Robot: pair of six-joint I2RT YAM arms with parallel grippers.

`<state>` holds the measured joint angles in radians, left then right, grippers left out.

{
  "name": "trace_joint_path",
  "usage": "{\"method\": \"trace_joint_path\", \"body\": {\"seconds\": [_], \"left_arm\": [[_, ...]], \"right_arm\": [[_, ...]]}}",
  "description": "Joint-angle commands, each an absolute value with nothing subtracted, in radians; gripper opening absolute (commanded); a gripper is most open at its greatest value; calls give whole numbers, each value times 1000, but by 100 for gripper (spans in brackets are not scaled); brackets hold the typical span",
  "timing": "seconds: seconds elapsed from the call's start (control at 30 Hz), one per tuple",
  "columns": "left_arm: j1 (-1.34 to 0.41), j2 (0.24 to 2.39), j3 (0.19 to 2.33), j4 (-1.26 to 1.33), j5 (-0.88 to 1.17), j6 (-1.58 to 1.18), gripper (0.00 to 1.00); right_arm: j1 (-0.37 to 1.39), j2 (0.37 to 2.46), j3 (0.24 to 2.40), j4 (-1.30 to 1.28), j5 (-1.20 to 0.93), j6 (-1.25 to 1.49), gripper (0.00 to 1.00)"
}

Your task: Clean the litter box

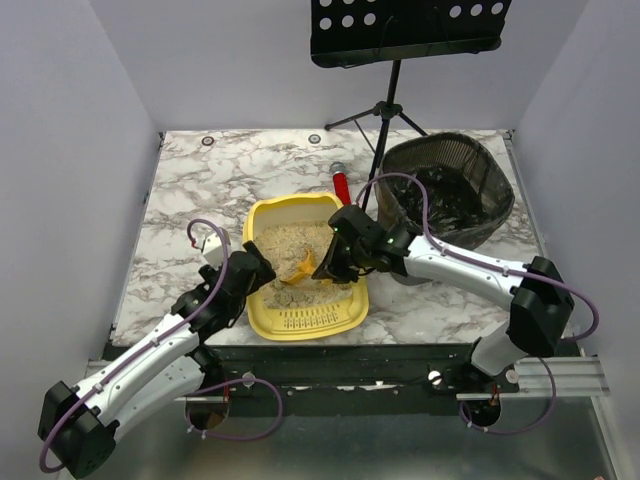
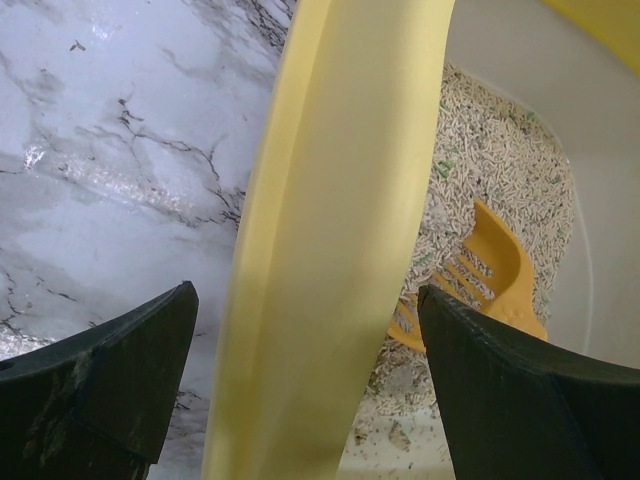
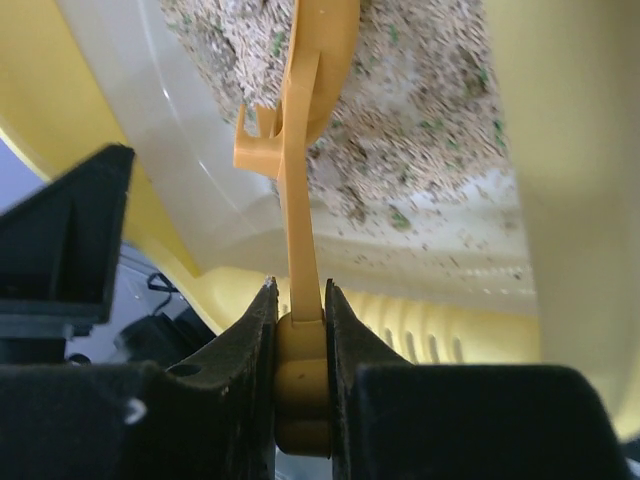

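In litter box (image 1: 305,322), right tool (image 3: 298,300) gripping scoop (image 3: 300,190)

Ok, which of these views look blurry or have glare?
Top external: evenly lit and sharp. Left wrist: the litter box wall is close and soft, with sheen on the table. Right wrist: the scoop handle near the lens blurs; the litter is sharper.

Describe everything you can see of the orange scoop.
The scoop is small and orange-yellow, and looks like moulded plastic. It has a curved, slotted head and a thin, flat handle with a thicker butt end. The right gripper is shut on that butt, pinching it from both sides. The head points away from the gripper and seems to rest on the beige litter inside the yellow litter box. Nothing else touches it.
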<state>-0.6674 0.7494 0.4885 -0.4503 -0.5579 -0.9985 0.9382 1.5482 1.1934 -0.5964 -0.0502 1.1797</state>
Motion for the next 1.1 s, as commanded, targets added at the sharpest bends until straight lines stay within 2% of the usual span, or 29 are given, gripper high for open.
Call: {"method": "trace_joint_path", "body": {"seconds": [0.0,0.33,0.53,0.77,1.07], "left_arm": [[-664,723,459,-422,-526,-1014,99],[-664,723,443,-388,-503,-1028,99],[-664,713,449,-408,-515,-1037,99],[-664,675,445,-443,-543,-1065,99],[-664,592,462,-477,-545,-1089,99]], "right_arm": [[934,1646,1158,-500,-6,1239,1],[934,1713,1054,-214,110,1322,1],[933,1707,1025,-155,153,1306,1],[933,1634,977,-107,179,1181,1],[937,1528,887,28,140,1163,1]]}}
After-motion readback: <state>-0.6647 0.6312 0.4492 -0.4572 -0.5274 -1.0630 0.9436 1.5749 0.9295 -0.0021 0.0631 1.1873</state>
